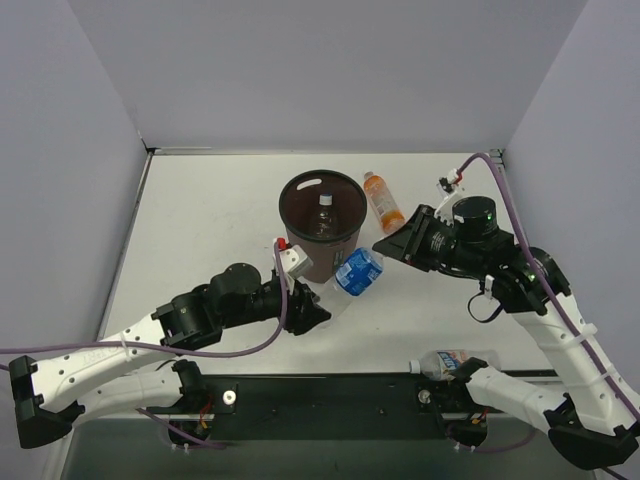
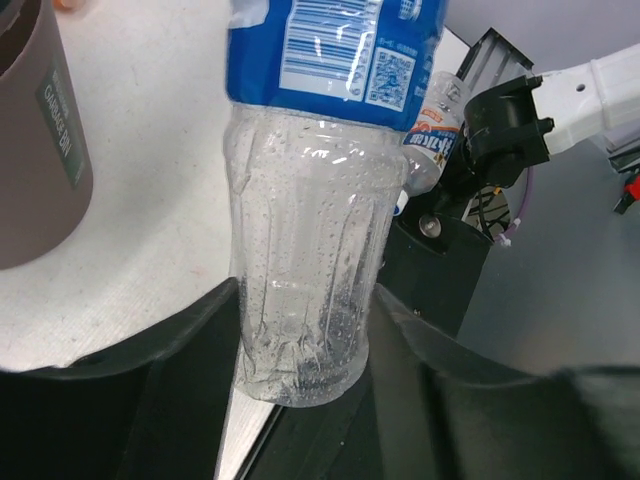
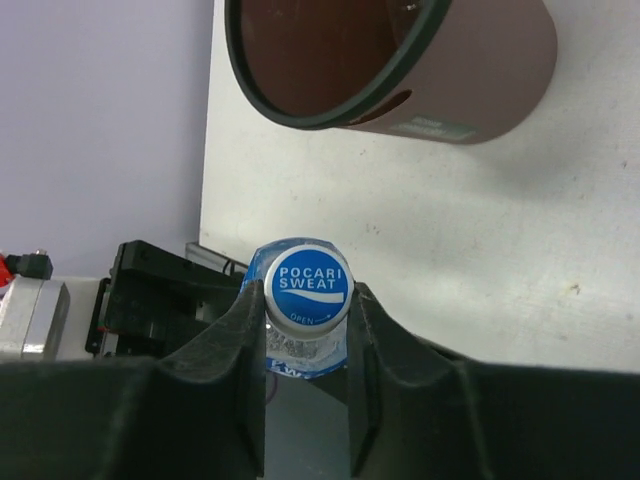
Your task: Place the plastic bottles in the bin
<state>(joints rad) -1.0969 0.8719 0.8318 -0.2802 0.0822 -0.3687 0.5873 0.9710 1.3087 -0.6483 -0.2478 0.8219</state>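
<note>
The clear bottle with the blue label hangs between both grippers, just in front of the dark brown bin. My left gripper is opening around its clear base. My right gripper is shut on its blue cap. A plain clear bottle stands inside the bin. The orange bottle lies on the table just right of the bin. The bottle with the whitish label lies at the near edge by the right arm's base, and also shows in the left wrist view.
The bin also shows at the left of the left wrist view and at the top of the right wrist view. A black base plate runs along the near edge. Grey walls close in the table on three sides. Purple cables trail from both arms.
</note>
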